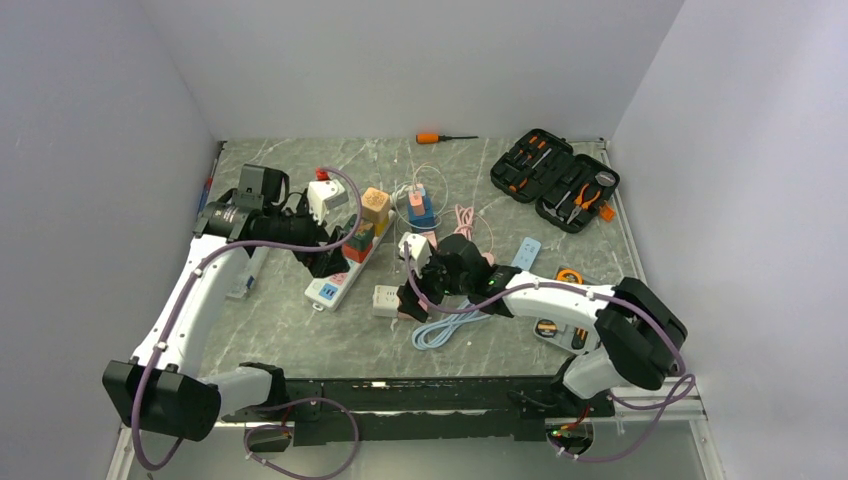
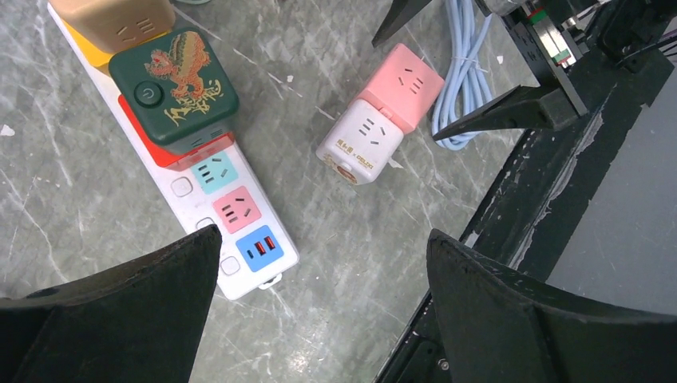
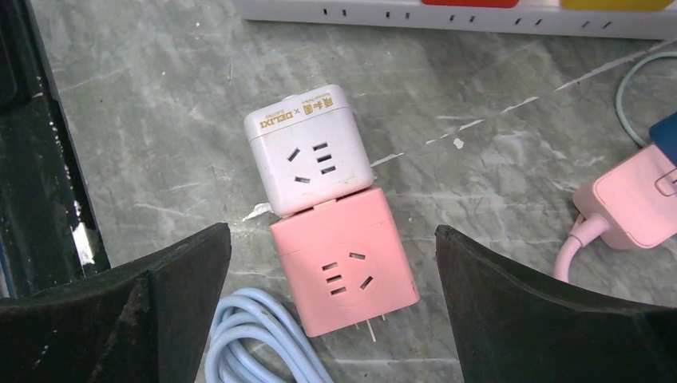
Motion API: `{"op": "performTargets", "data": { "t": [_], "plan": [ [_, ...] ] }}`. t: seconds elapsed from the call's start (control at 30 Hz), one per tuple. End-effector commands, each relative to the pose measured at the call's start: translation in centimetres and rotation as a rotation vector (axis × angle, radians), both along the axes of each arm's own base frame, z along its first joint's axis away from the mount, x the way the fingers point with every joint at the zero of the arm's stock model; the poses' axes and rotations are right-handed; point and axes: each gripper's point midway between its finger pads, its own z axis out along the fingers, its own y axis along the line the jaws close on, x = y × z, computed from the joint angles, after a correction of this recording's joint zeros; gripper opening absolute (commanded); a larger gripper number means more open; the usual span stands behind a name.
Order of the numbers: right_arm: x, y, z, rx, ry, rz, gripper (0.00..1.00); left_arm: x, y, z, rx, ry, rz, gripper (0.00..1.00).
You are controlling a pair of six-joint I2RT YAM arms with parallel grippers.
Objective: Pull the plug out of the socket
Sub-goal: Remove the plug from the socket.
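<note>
A white cube adapter [image 3: 310, 150] and a pink cube adapter [image 3: 343, 267] lie joined end to end on the marble table; bare prongs stick out of the pink cube's free end. My right gripper [image 3: 331, 235] hangs open above the pink cube, one finger on each side and not touching. My left gripper [image 2: 323, 239] is open over bare table by the near end of the white power strip [image 2: 239, 255]. A green cube plug [image 2: 174, 86] and other coloured plugs sit in that strip. From the top view, the right gripper [image 1: 425, 290] covers the pink cube beside the white cube [image 1: 386, 300].
A coiled light-blue cable [image 3: 263, 343] lies against the pink cube. A pink charger with its cord [image 3: 635, 199] is to the right. At the back are an open tool case [image 1: 555, 178] and an orange screwdriver [image 1: 440, 137]. The black table edge [image 2: 519, 207] runs close by.
</note>
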Motion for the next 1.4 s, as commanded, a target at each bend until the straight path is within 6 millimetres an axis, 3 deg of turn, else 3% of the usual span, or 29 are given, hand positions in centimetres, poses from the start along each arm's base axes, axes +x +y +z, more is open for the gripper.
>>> {"op": "performTargets", "data": {
  "t": [0.0, 0.3, 0.47, 0.63, 0.77, 1.1, 1.27, 1.37],
  "plan": [
    [0.3, 1.6, 1.8, 0.052, -0.061, 0.080, 1.00, 0.6, 0.1, 0.8, -0.005, -0.066, 0.011, 0.99],
    [0.5, 1.1, -1.2, -0.007, -0.049, 0.065, 1.00, 0.4, 0.3, 1.0, 0.006, -0.095, 0.007, 0.99],
    [0.7, 1.1, -1.7, 0.012, -0.037, 0.032, 1.00, 0.5, 0.5, 0.6, 0.022, -0.089, 0.010, 0.99],
    [-1.1, 1.9, -2.2, 0.040, 0.007, 0.037, 0.98, 0.7, 0.6, 0.9, 0.023, -0.099, 0.015, 0.99],
    [-1.8, 1.4, -3.5, -0.008, -0.023, 0.000, 0.97, 0.8, 0.6, 1.2, 0.020, -0.105, 0.017, 0.99],
    [0.6, -0.7, -3.3, -0.048, -0.125, -0.149, 0.95, 1.0, 0.5, 0.8, 0.018, -0.094, 0.026, 0.99],
    [1.3, 0.5, -2.6, 0.003, -0.133, -0.163, 0.92, 1.0, 0.7, 0.5, 0.034, -0.101, 0.028, 0.99],
    [1.3, 1.1, -3.3, -0.003, -0.108, -0.152, 0.88, 0.9, 0.8, 0.4, 0.040, -0.100, 0.025, 0.99]
  ]
}}
